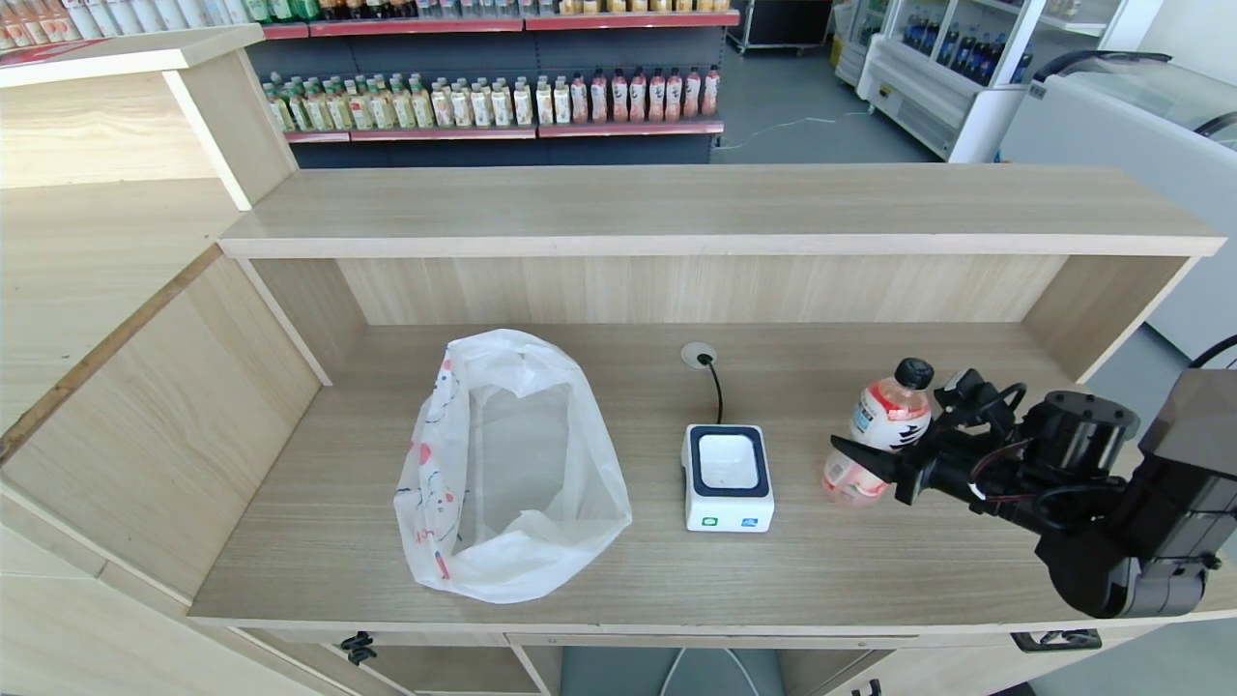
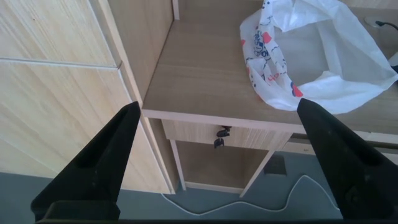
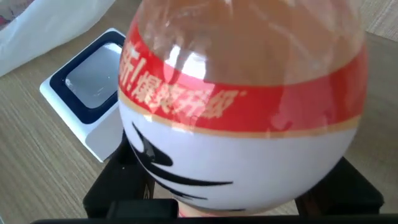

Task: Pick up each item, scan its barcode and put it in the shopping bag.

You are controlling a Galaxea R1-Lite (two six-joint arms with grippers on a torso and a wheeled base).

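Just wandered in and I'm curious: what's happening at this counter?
A robot is working a shop checkout. Its right tool grips a drink bottle just right of the barcode scanner on the wooden counter. An open plastic shopping bag lies left of the scanner, nothing visibly inside. The left tool hangs open off the counter's bag-side corner.

Free room / obstacles, head view:
- Bare counter [image 1: 831, 570] strip was left open along lower edge of frame.
- Shopping bag [image 1: 512, 464] at centre left, mouth gaping upward.
- Gap between bag and scanner [image 1: 728, 477] was left unobstructed.
- Space behind scanner was crossed by cable [image 1: 715, 387].
- Rear was closed by raised ledge [image 1: 715, 208], left flank by side panel [image 1: 164, 425].
- Space just right of scanner was taken by tilted bottle [image 1: 884, 425], clasped in right gripper [image 1: 894, 418].
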